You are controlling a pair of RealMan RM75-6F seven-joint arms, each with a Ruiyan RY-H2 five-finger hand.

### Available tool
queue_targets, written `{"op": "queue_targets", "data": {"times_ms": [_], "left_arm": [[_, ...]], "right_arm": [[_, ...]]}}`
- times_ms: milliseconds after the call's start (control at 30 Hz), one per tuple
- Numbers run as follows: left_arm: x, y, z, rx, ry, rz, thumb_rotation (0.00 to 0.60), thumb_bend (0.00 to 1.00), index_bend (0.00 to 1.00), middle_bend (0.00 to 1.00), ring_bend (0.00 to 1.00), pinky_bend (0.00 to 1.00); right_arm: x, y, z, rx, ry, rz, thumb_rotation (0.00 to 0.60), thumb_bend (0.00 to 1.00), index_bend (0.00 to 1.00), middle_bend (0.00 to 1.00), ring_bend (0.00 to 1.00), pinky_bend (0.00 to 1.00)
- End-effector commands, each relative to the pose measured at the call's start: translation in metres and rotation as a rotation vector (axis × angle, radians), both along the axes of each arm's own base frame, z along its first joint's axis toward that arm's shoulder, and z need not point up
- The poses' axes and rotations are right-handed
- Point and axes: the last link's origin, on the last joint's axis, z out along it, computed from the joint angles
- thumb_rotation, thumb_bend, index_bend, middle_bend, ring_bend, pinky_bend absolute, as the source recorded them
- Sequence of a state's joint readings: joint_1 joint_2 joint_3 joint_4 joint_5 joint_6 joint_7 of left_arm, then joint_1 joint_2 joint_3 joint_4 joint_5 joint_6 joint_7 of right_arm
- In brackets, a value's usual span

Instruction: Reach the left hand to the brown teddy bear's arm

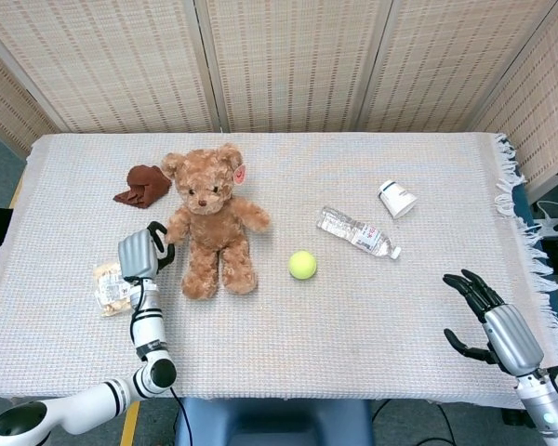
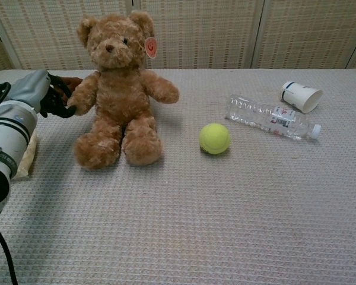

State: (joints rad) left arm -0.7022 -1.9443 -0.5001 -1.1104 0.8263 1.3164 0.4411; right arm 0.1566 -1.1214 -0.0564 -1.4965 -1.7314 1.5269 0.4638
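Note:
The brown teddy bear point(image 1: 212, 223) sits upright on the white tablecloth, leaning slightly to the left in the chest view point(image 2: 120, 101). My left hand point(image 1: 139, 253) is at the bear's outstretched arm point(image 2: 84, 95). Its dark fingers point(image 2: 58, 102) curl around the paw end, gripping it. The grey back of the left hand point(image 2: 35, 92) faces the chest camera and hides part of the paw. My right hand point(image 1: 493, 316) hovers at the table's near right corner, fingers spread and holding nothing; the chest view does not show it.
A crumpled brown cloth point(image 1: 143, 184) lies behind the left hand, and a snack packet point(image 1: 111, 283) lies under its wrist. Right of the bear are a tennis ball point(image 1: 302, 265), a plastic bottle on its side point(image 1: 358, 231) and a tipped paper cup point(image 1: 396, 198).

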Motion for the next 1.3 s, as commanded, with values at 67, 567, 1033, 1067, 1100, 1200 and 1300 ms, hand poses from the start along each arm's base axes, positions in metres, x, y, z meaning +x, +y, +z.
{"op": "queue_targets", "data": {"times_ms": [67,567,1033,1067,1100,1200,1300], "left_arm": [[0.003,0.001,0.007,0.065,-0.019,-0.043,0.6,0.37,0.45,0.65,0.55,0.53],[0.0,-0.002,0.002,-0.005,-0.022,-0.002,0.6,0.37,0.45,0.64,0.55,0.54],[0.002,-0.003,-0.001,0.018,-0.032,-0.048,0.6,0.37,0.43,0.62,0.54,0.54],[0.0,-0.004,-0.002,0.006,-0.029,-0.04,0.6,0.37,0.43,0.63,0.54,0.54],[-0.001,-0.004,-0.002,0.0,-0.027,-0.034,0.6,0.37,0.44,0.63,0.54,0.54],[-0.004,-0.005,0.001,0.006,-0.01,-0.043,0.6,0.37,0.43,0.62,0.54,0.54],[-0.009,-0.009,0.012,0.023,0.011,-0.091,0.6,0.37,0.38,0.56,0.52,0.53]], "right_arm": [[0.0,0.0,0.0,-0.002,0.0,-0.001,0.6,0.25,0.11,0.1,0.0,0.18],[-0.001,-0.001,-0.001,-0.002,0.0,-0.001,0.6,0.25,0.11,0.1,0.0,0.18],[0.0,-0.001,-0.001,0.001,-0.003,0.0,0.6,0.25,0.11,0.1,0.0,0.18],[0.0,-0.001,-0.001,0.0,-0.003,0.0,0.6,0.25,0.11,0.1,0.0,0.18],[0.0,-0.001,-0.001,0.0,-0.003,-0.001,0.6,0.25,0.11,0.1,0.0,0.18],[0.0,-0.001,-0.001,0.0,-0.007,-0.003,0.6,0.25,0.11,0.1,0.0,0.18],[0.0,-0.001,0.0,0.0,-0.007,-0.003,0.6,0.25,0.11,0.1,0.0,0.18]]}}
